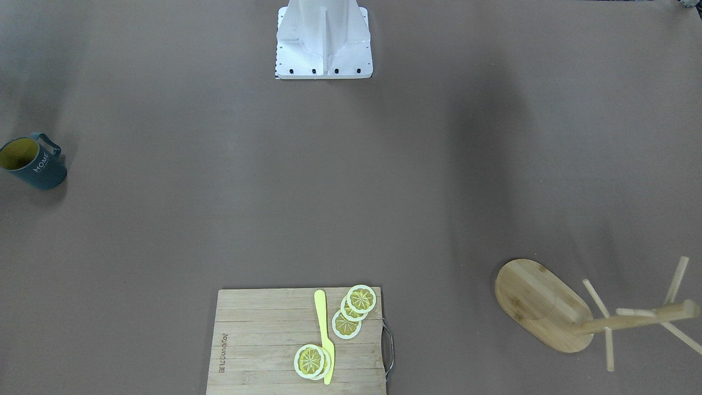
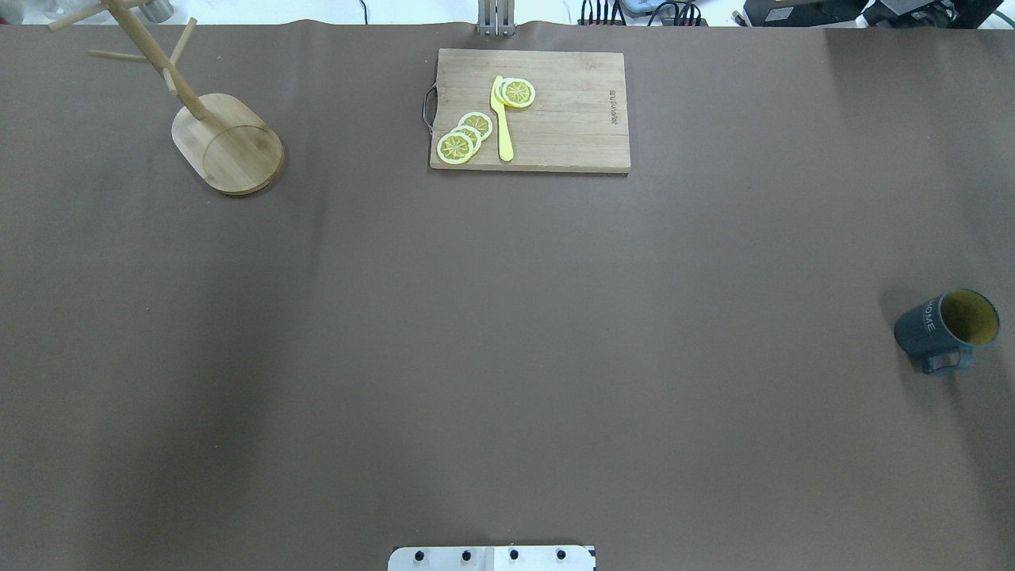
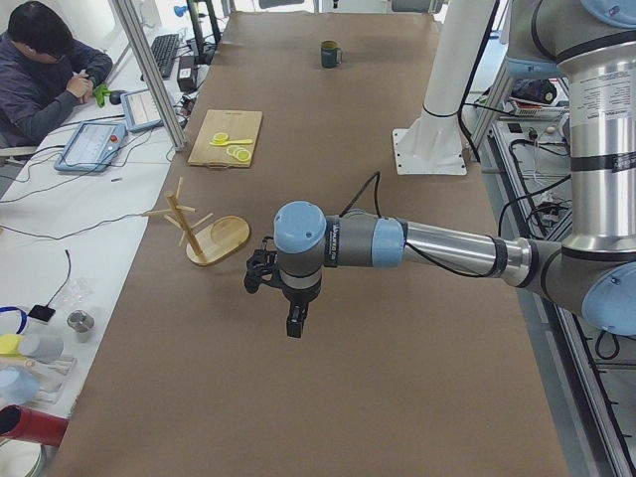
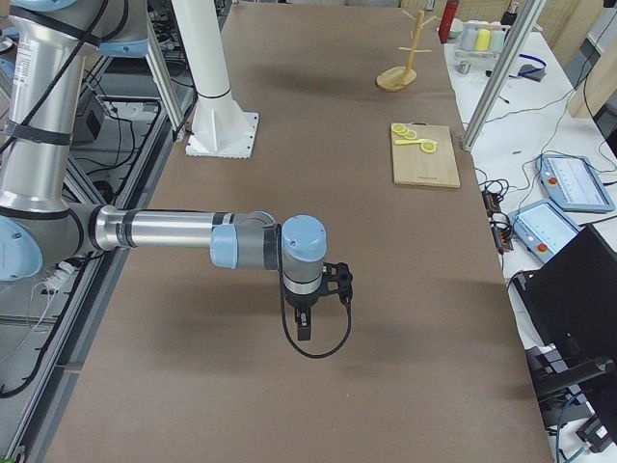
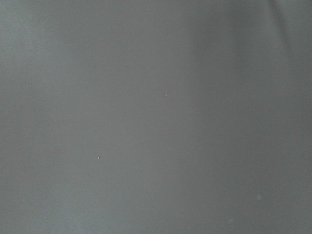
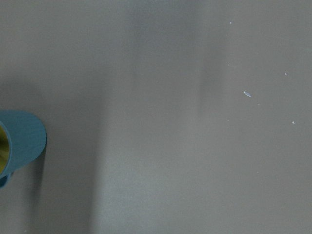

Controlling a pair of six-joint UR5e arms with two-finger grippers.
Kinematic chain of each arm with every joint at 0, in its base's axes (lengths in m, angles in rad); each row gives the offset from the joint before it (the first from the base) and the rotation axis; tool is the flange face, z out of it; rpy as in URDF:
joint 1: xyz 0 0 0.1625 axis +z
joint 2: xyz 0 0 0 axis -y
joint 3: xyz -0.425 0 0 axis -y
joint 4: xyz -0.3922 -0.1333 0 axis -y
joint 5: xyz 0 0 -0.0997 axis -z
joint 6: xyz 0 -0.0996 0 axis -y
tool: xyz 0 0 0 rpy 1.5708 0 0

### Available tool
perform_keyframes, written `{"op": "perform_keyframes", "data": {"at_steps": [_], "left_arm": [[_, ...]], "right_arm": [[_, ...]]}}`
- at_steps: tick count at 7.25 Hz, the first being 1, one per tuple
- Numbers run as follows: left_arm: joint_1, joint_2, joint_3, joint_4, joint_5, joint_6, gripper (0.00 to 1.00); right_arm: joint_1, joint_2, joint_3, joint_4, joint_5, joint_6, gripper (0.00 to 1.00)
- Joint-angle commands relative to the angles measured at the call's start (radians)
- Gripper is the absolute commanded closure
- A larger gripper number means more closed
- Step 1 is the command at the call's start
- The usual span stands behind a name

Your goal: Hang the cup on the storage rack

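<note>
The cup [image 2: 947, 329], dark blue-grey with a yellow inside and white "HOME" lettering, stands upright at the table's right end; it also shows in the front view [image 1: 33, 162], the left side view [image 3: 330, 54] and at the left edge of the right wrist view [image 6: 19, 146]. The storage rack [image 2: 230, 143], a bamboo mug tree, stands at the far left [image 1: 548, 307] [image 3: 214, 234] [image 4: 397, 77]. My left gripper [image 3: 294, 326] hangs above the table near the rack's end. My right gripper [image 4: 304, 328] hangs above the right end. I cannot tell whether either is open or shut.
A bamboo cutting board [image 2: 571, 127] with lemon slices [image 2: 464, 139] and a yellow knife [image 2: 502, 119] lies at the far middle edge. The white robot pedestal [image 1: 323, 38] stands at the near edge. An operator [image 3: 40, 60] sits beside the table.
</note>
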Motion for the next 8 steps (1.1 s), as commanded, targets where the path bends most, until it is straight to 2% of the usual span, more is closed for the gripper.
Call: {"op": "perform_keyframes", "data": {"at_steps": [1,4,8], "left_arm": [[0.0,0.002,0.0,0.0,0.001,0.0,0.01],[-0.005,0.002,-0.014,-0.003,0.0,0.002,0.01],[-0.008,-0.012,-0.058,-0.008,-0.011,-0.004,0.01]], "right_arm": [[0.0,0.0,0.0,-0.001,0.0,0.0,0.0],[0.0,-0.002,0.008,0.001,0.013,-0.002,0.0],[0.0,0.017,0.022,0.002,0.094,-0.001,0.0]]}}
